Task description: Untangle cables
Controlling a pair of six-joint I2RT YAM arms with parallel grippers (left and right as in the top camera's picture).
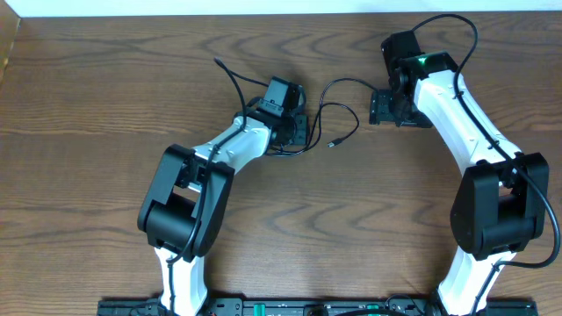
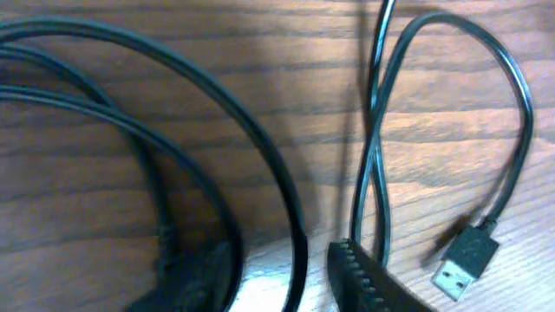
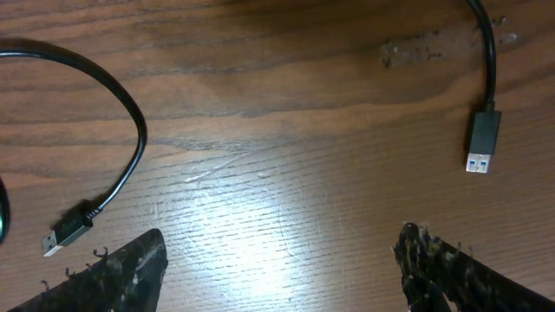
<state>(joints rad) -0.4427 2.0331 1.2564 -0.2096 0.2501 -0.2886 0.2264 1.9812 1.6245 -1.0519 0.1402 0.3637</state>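
Lying loose on the desk (image 1: 105, 114), the black cables (image 3: 483, 139) curled between both arms. The left hand (image 2: 277, 286) straddled one strand, its fingers apart; the right hand (image 3: 277, 269) gaped, gripping nothing.

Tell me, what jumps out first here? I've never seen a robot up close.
Two white-and-black robot arms dominate: the left arm reaches toward the middle of the dark wooden table, the right arm bends in from the right side. Between them thin black cables sprawl in loose loops, one ending in a USB plug lying free on the wood.
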